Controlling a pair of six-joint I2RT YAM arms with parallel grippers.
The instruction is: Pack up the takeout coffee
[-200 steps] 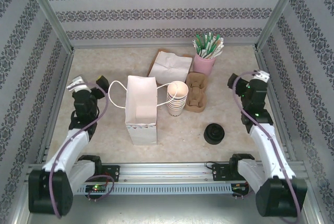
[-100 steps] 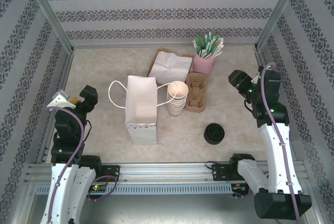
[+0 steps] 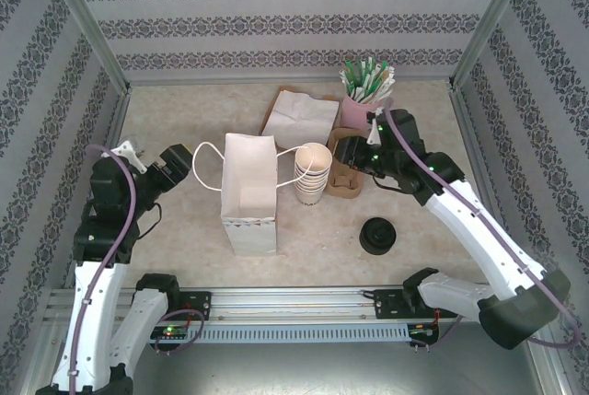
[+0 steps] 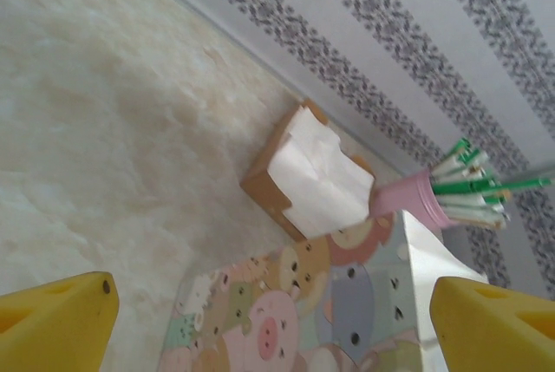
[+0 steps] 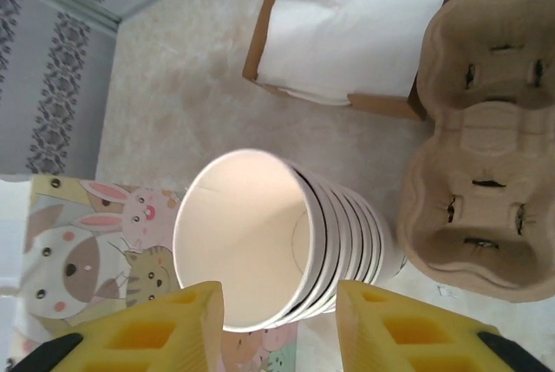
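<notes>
The takeout coffee is out of view. A stack of lidless cream paper cups [image 3: 312,172] [image 5: 260,242] stands right of the open white paper bag [image 3: 248,194], whose cartoon-animal side [image 4: 329,303] faces left. My right gripper [image 3: 337,152] [image 5: 277,329] hovers over the cup stack from the right. Its jaws are partly narrowed, the yellow fingers [image 5: 147,329] are still well above the cups, and nothing is gripped. My left gripper [image 3: 175,167] [image 4: 277,320] is wide open and empty, left of the bag by its loop handle [image 3: 204,160].
A low stack of black lids [image 3: 378,235] lies at the front right. A cardboard cup carrier [image 3: 346,169] [image 5: 486,146] sits under my right wrist. Behind it are a napkin holder [image 3: 299,114] [image 4: 316,177] and a pink cup of stirrers [image 3: 362,105]. Patterned walls enclose the table.
My right arm swung in from the right wall to above the carrier and cup stack, and its jaws narrowed. My left arm rose and turned back toward the bag.
</notes>
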